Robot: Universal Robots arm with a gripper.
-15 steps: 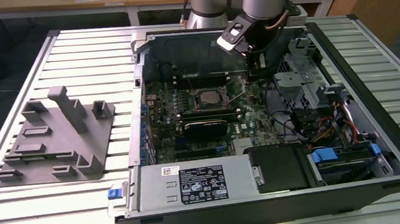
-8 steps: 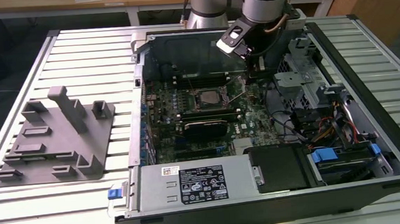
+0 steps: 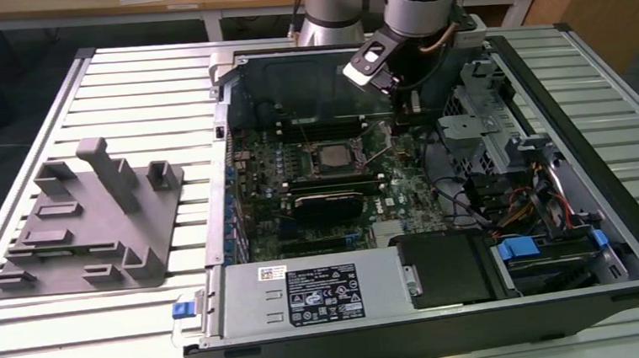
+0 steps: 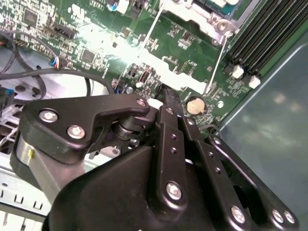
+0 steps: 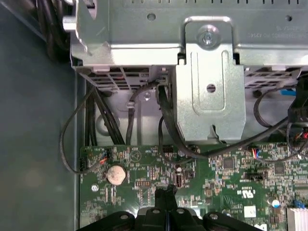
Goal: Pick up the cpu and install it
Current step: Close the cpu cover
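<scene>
Motherboard [image 3: 406, 191]: cpu [image 3: 327, 155] near pincer [image 3: 398, 123], apart

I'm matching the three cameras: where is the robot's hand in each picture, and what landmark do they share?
Exterior view: the hand reaches down into the open case, over the motherboard, on the exterior view's right of the socket.
Second wrist view: the hand points at the board beside the coin cell.
First wrist view: the hand is over the board, near the coin cell.
Shared landmark: the green motherboard.

cpu [image 3: 330, 155]: small silvery-grey square chip, lying flat inside the black socket frame, mid-motherboard between the memory slots.
</scene>
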